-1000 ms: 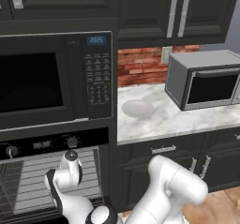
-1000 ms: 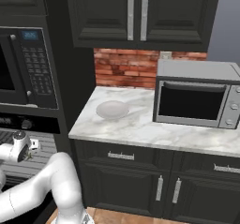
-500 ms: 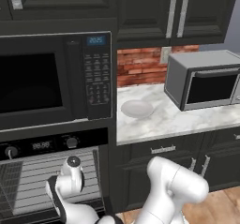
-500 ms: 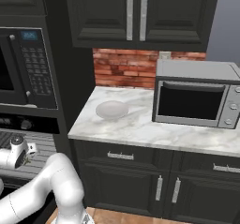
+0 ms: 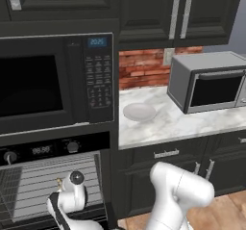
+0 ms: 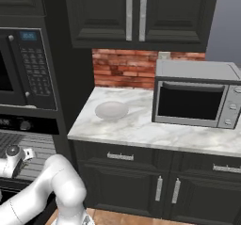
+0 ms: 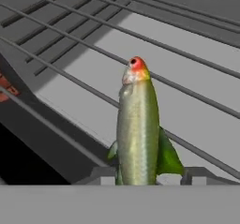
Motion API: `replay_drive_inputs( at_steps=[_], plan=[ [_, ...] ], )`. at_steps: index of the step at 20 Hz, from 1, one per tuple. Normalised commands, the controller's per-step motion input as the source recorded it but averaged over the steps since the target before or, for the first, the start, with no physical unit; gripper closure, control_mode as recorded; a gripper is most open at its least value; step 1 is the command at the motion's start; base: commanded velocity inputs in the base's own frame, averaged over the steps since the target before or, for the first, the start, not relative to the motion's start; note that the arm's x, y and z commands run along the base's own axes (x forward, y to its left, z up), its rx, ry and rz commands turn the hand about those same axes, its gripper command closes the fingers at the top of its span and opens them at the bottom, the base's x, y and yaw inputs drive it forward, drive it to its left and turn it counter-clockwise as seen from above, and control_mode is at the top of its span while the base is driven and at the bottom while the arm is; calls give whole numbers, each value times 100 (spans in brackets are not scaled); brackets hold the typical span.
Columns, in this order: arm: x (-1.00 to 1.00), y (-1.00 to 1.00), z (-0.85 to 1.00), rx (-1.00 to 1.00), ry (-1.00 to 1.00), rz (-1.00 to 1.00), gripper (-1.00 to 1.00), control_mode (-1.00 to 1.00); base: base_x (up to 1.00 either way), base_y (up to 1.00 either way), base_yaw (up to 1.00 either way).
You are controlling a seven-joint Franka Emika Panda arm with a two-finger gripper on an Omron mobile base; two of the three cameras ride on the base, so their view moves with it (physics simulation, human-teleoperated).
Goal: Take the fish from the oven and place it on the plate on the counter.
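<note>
Fish (image 7: 137, 129) stands between my fingers in the hand view, its body running straight up from them, red-tipped head at the top and green fins spreading low on either side. One dark fingertip (image 7: 104, 175) shows at its left and the other at its right, both close against the lower body, so I read the fingers as clamped on the fish, though the grey band hides the contact itself and I can't be fully sure. Behind the fish run the wire bars of the oven rack (image 7: 70, 40) over the grey oven floor.

From the left base view my hand (image 5: 72, 195) sits low in front of the open oven (image 5: 43, 185), below its knobs and display, and a small yellowish speck (image 5: 59, 181) just beside the hand may be the fish; it is too small to tell. The right base view puts the hand (image 6: 14, 160) at the far left edge, before the rack bars.

On the desk (image 5: 192, 123) to the right of the oven, the plate (image 5: 139, 112) lies flat and bare near the brick wall, well apart from the hand. A grey microwave (image 5: 206, 82) stands further right on the same desk, and a black keypad microwave (image 5: 53, 82) is built in above the oven.
</note>
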Motion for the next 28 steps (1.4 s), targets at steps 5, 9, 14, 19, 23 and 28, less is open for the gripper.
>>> replay_drive_inputs(
  at_steps=[5,9,14,19,23,28],
  plan=[
    [-85,81,-96,14,14,0,100,-100,0,0,0],
    [-52,50,-18,22,34,0,100,-100,0,0,0],
    [-25,14,12,22,36,0,100,-100,0,0,0],
    [-29,-1,52,24,23,0,100,-100,0,0,0],
    [-40,-15,93,16,-6,-1,100,-100,0,0,0],
    [-54,-49,100,7,-55,-7,100,-100,0,0,0]
  ],
)
